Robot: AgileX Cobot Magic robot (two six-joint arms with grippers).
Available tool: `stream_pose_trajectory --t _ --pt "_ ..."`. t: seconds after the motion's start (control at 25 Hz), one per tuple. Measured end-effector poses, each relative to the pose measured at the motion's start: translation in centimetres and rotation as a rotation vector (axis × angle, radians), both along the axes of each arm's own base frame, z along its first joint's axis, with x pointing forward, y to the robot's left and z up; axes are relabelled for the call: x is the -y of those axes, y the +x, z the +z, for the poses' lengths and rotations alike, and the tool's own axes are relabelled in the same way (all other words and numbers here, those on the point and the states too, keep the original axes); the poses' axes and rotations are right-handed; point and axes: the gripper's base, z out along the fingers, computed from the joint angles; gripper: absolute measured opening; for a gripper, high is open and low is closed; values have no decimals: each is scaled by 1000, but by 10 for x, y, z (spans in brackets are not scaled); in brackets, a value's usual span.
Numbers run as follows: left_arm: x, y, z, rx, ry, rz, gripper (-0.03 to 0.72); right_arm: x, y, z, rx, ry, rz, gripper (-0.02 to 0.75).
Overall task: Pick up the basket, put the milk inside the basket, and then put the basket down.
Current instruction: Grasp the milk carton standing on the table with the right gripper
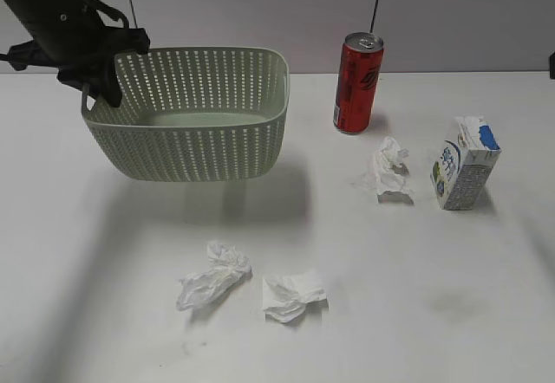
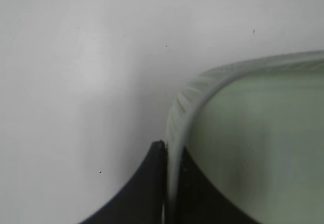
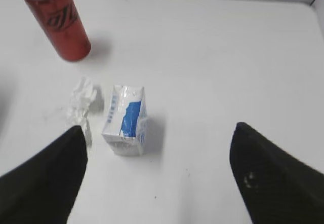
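Observation:
The pale sage-green basket (image 1: pixel 204 114) hangs tilted above the table at the back left, its shadow below it. My left gripper (image 1: pixel 102 78) is shut on the basket's left rim; the left wrist view shows the rim (image 2: pixel 177 117) pinched between the dark fingers (image 2: pixel 169 183). The milk (image 1: pixel 465 165), a small white carton with blue and green print, stands on the table at the right. In the right wrist view the milk (image 3: pixel 126 120) lies ahead of my right gripper (image 3: pixel 159 173), which is open and empty above the table. The right gripper does not show in the exterior view.
A tall red drink can (image 1: pixel 358 82) stands behind the milk to the left; it also shows in the right wrist view (image 3: pixel 55 19). Crumpled white tissues lie beside the milk (image 1: pixel 387 171) and at the front (image 1: pixel 212 275) (image 1: pixel 293 295). The table is white.

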Motion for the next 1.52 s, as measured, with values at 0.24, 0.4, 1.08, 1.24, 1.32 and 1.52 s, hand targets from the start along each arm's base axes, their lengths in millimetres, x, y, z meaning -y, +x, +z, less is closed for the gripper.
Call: stream_pose_trajectory --t 0.24,0.4,1.08,1.24,1.32,1.52 --pt "0 0 0 1 0 0 0 -27 59 -19 -233 -11 90 672" --pt "0 0 0 1 0 0 0 -47 88 -41 -333 -30 103 669" --pt "-1 1 0 9 14 -3 0 -57 136 -160 -678 -53 29 631" --pt "-1 1 0 12 17 -4 0 -57 137 -165 -681 -42 10 535" --pt "-1 1 0 16 16 -3 0 -57 137 -164 -679 -39 5 463" --pt "-1 3 1 38 12 0 0 -57 138 -164 -677 -41 5 349"
